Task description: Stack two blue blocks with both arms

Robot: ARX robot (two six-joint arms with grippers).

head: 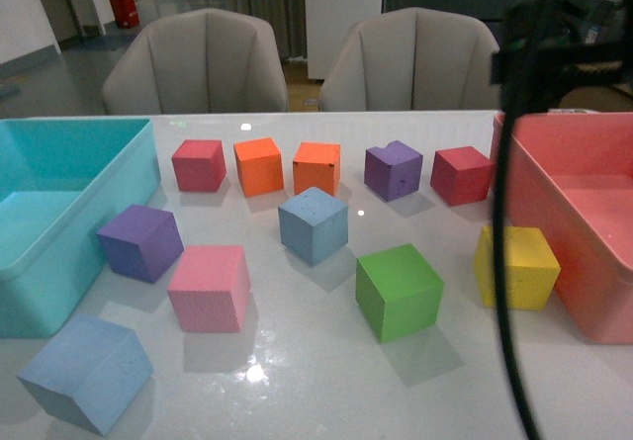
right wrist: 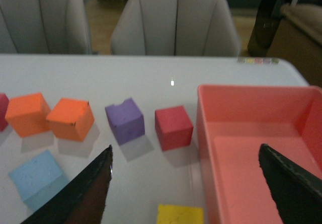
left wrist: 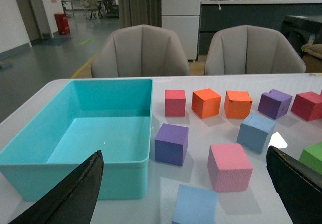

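Observation:
One blue block (head: 314, 224) sits at the middle of the white table; the other blue block (head: 87, 373) lies at the front left, beside the teal bin. In the left wrist view my left gripper (left wrist: 184, 152) is open and empty, held above the table, with the near blue block (left wrist: 195, 206) below between its fingers and the middle one (left wrist: 255, 132) further off. My right gripper (right wrist: 185, 148) is open and empty above the pink bin's edge; the middle blue block (right wrist: 35, 176) shows off to one side. Only a black arm and cable (head: 506, 213) show in the front view.
A teal bin (head: 40, 262) stands at the left and a pink bin (head: 593, 292) at the right. Around the blue blocks are purple (head: 141, 241), pink (head: 209, 288), green (head: 399, 291), yellow (head: 516, 267), red (head: 199, 164), orange (head: 258, 166) and other cubes. Two chairs stand behind the table.

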